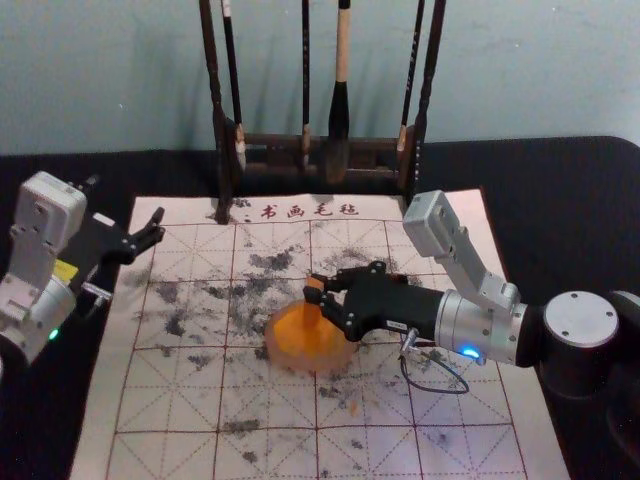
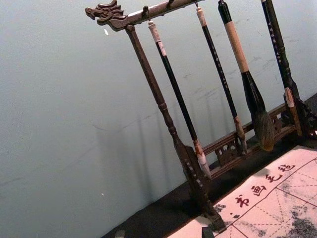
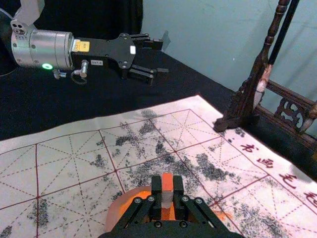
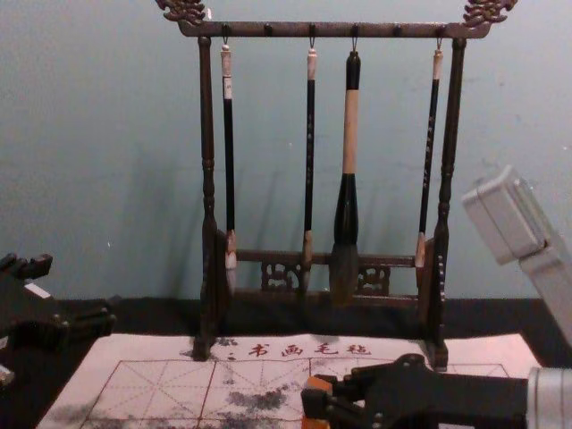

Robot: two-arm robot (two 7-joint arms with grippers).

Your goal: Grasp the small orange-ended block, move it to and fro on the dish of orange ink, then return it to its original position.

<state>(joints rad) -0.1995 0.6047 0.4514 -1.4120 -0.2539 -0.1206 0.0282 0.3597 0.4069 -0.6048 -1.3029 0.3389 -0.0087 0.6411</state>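
Over the dish of orange ink (image 1: 292,346), the small orange-ended block (image 3: 167,181) is held near upright, pinched in the right tool (image 3: 167,189); level strokes are called for. Beside the calligraphy mat's (image 1: 170,400) left edge, the left tool (image 1: 156,228) is parked open.

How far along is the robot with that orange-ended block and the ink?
Grasping looks done: the right gripper holds the block. In hand: the inking, with the block at the orange ink dish; how much to-and-fro is done, I can't tell. Left: returning the block, as the jaws are shut on it.
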